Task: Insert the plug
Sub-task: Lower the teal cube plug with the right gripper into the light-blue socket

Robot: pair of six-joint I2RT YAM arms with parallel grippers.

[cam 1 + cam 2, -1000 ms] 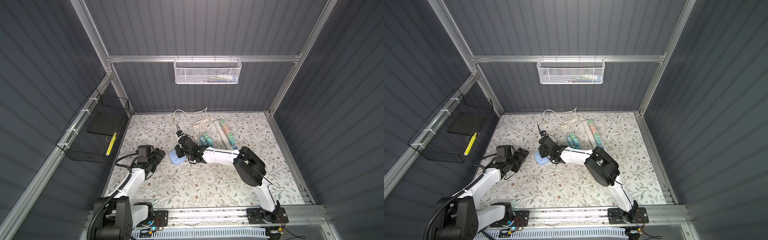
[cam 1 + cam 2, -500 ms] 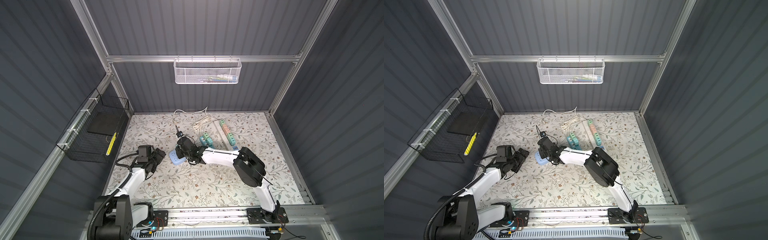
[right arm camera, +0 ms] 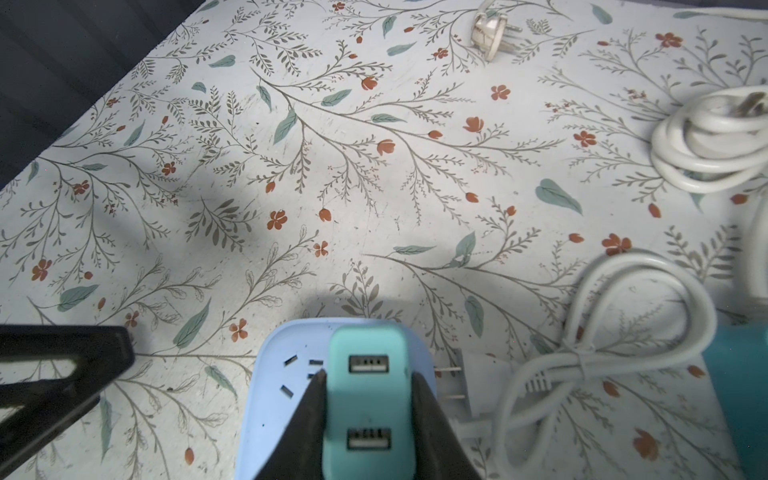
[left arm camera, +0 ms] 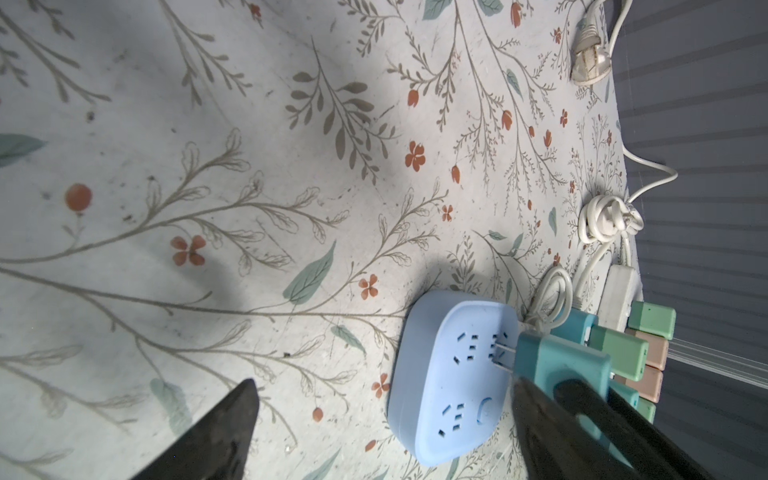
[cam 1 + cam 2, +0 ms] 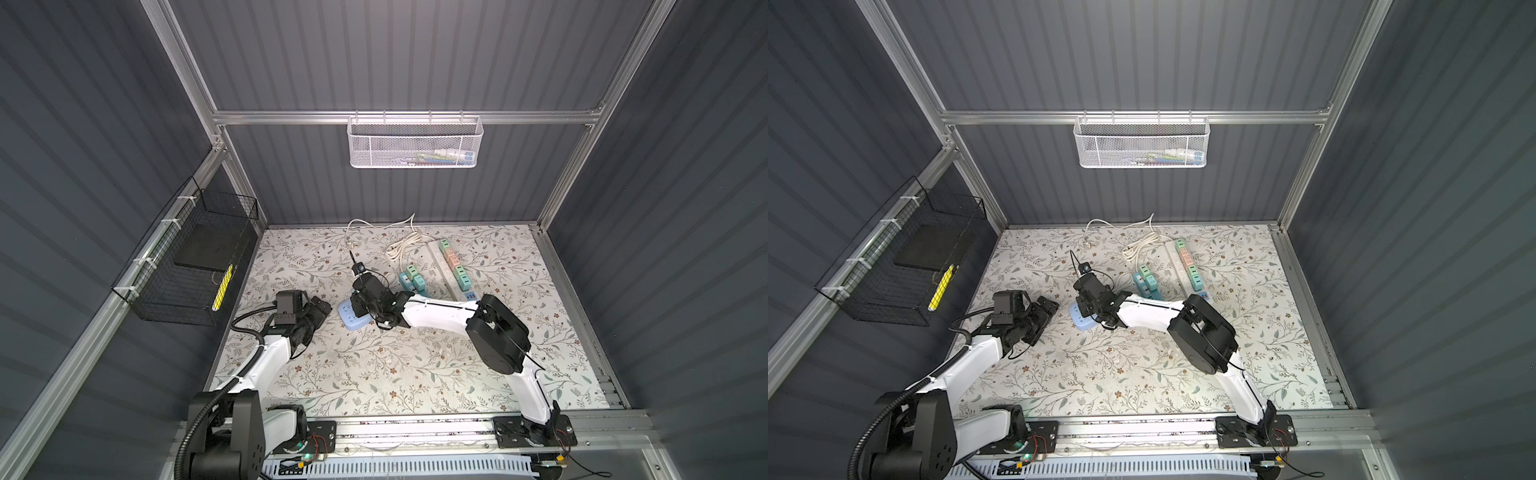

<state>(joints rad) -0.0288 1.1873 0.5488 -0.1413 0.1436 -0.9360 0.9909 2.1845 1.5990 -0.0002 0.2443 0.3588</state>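
My right gripper [image 3: 368,376] is shut on a teal plug [image 3: 368,399] with two USB ports, held over the light blue socket block [image 3: 278,399] on the floral mat. In the left wrist view the plug [image 4: 561,361] has its metal prongs bare, their tips at the slots of the socket block [image 4: 449,374]; I cannot tell whether they are in. In both top views the right gripper [image 5: 361,305] [image 5: 1090,305] is above the socket block [image 5: 349,320] [image 5: 1080,320]. My left gripper [image 4: 382,390] [image 5: 318,309] [image 5: 1048,307] stands open and empty just left of it.
A white two-pin plug with a looped cable [image 3: 469,386] lies against the socket block. Behind are teal and green adapters [image 5: 411,278], a white power strip with coloured plugs [image 5: 453,266], coiled white cables [image 5: 399,245] and a loose white plug [image 3: 490,31]. A black wire basket [image 5: 187,270] hangs on the left wall.
My right gripper has drifted a little to the left with the plug, over the socket block. The left arm has stayed still.
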